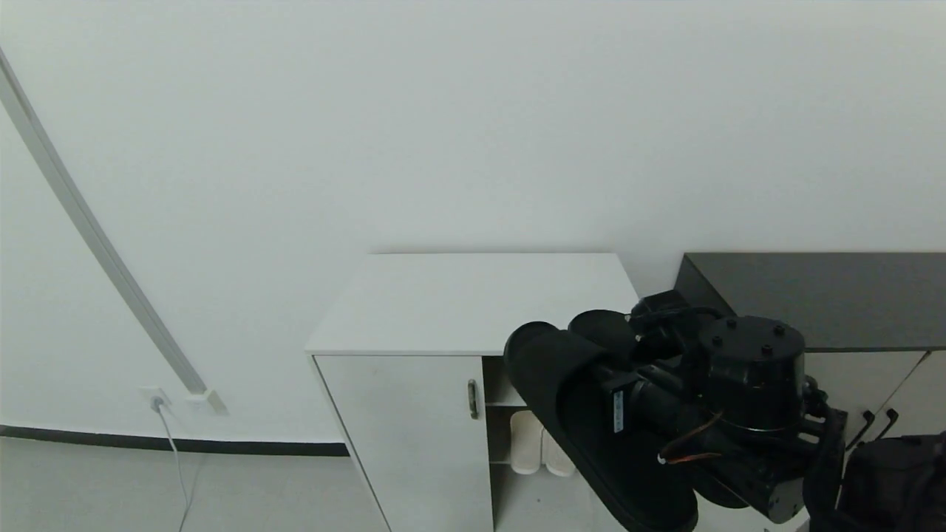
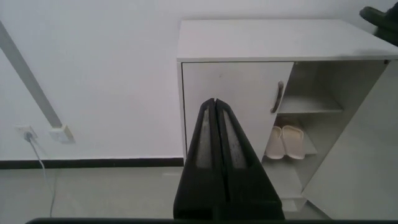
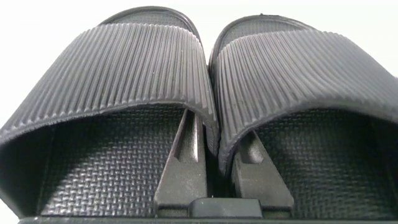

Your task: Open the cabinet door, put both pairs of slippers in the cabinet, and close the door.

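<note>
Right gripper (image 3: 219, 134) clamped on black slippers (image 1: 591, 414), one finger inside each, inner walls pinched together, pair held up just in front of cabinet (image 1: 473, 303). Left gripper (image 2: 214, 109) pressed closed, empty. Progress, I'd say: door (image 2: 357, 149) open, white slippers (image 1: 538, 443) on lower shelf. Left: stash black pair, close door.

On the cabinet (image 1: 473, 303), the closed left door (image 1: 403, 436) bars that half; the right half gapes open. Inside, white slippers (image 1: 539, 443) fill the middle shelf, while the shelf above lies bare. Black slippers (image 1: 591, 414) hang just before the opening, and the swung-out door (image 2: 357, 149) walls the cabinet's right.
</note>
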Motion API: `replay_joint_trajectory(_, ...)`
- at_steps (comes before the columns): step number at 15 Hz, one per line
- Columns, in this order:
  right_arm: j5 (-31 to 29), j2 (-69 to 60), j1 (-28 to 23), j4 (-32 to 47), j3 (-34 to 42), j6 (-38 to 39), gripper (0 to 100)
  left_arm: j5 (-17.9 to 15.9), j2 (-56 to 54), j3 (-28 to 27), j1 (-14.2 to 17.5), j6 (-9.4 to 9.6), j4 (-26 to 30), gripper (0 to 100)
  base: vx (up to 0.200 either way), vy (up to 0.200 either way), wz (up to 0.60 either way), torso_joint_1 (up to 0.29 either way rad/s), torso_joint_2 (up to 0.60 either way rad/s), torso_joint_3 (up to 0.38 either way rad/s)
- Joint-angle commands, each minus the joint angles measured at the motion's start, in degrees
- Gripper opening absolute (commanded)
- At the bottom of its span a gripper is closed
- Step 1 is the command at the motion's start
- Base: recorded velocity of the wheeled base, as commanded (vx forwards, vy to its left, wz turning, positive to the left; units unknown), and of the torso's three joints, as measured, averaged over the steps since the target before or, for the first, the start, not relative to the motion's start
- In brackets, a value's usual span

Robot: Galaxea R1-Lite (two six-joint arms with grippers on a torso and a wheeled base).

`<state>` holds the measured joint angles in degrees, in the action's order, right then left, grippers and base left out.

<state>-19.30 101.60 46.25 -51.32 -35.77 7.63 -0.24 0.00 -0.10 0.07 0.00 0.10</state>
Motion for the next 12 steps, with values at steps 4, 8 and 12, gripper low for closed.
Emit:
replay_joint_trajectory(4,0.1,0.3,0.2,-1.1,0.5,-0.3,0,0.0,0.0,0.0,0.0,0.0,0.0,0,0.0,0.0,-0.15,0.001,0.0,0.001)
replay_joint_trajectory(8,0.3,0.3,0.3,-1.1,0.7,-0.3,0,0.0,0.1,0.0,0.0,0.0,0.0,0,0.0,0.0,0.0,0.0,0.0,0.0)
replay_joint_trajectory(12,0.3,0.3,0.4,-1.1,1.0,-0.4,0,0.0,0.0,0.0,0.0,0.0,0.0,0,0.0,0.0,0.0,0.0,0.0,0.0)
